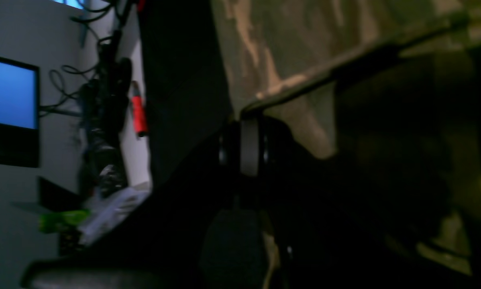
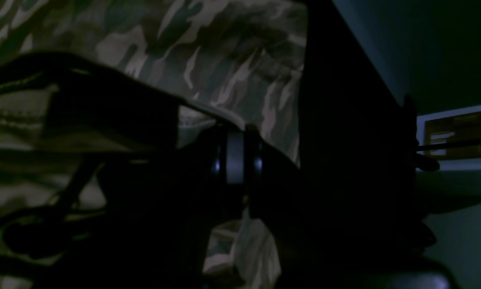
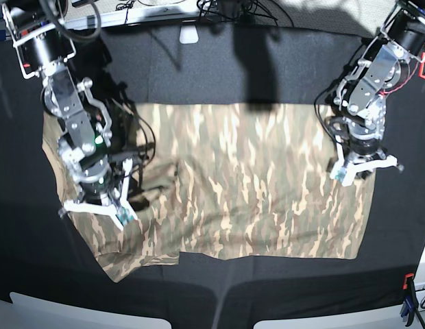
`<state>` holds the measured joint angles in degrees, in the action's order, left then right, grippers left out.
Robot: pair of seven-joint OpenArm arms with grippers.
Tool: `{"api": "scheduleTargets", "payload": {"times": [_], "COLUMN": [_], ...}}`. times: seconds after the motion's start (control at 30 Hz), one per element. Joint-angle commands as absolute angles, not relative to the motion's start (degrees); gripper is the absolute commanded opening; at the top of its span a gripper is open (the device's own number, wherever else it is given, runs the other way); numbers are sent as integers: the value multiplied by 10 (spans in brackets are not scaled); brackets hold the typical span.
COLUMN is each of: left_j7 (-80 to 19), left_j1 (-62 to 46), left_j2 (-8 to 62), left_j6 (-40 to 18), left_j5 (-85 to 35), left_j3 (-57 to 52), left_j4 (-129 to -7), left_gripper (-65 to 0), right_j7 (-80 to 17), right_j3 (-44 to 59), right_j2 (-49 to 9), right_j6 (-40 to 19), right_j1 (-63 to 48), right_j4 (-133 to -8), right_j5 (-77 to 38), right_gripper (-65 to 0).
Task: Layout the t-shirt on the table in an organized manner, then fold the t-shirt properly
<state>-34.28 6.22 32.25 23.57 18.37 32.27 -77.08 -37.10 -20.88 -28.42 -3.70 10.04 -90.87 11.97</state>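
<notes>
The shirt [image 3: 219,185] lies spread mid-table [image 3: 267,68]. My left gripper [image 3: 341,175] and right gripper [image 3: 125,216], both pinching its side edges, should lower the cloth onto the table and let go.

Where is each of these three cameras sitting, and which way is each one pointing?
Base: overhead, looking down on the table, the spread t-shirt and both arms.
Left wrist: on the left arm, looking along the left gripper, shut on a shirt edge.
Right wrist: on the right arm, looking along the right gripper, shut on the shirt's other side.
Shared: all three show the camouflage shirt; base also shows both grippers.
</notes>
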Motion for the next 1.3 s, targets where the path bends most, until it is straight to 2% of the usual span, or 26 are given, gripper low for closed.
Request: {"api": "scheduleTargets", "payload": {"times": [0.0, 0.2, 0.5, 0.87, 1.07, 1.27], "left_j7": [-334, -333, -334, -326, -291, -229], "left_j1": [73, 73, 73, 74, 78, 78], "left_j2": [330, 330, 330, 330, 330, 330], "left_j6": [244, 244, 245, 245, 245, 244], "left_j5": [194, 195, 194, 197, 196, 196], "left_j3": [319, 319, 319, 319, 319, 319], "left_j4": [-777, -775, -775, -758, -746, -746], "left_gripper": [-650, -650, -650, -650, -650, -650], "right_j7": [-359, -362, -391, -410, -400, -363], "right_j3": [-205, -205, -201, -151, -143, -143], "right_j2": [-290, -290, -290, -290, -287, -255], "right_j6": [-32, -27, 35, 35, 32, 11], "right_j1": [114, 114, 114, 114, 114, 114], "right_j4": [-917, -909, -877, -875, -875, -875], "right_j5": [128, 133, 180, 180, 149, 148], "right_gripper": [-650, -650, -650, -650, -650, -650]}}
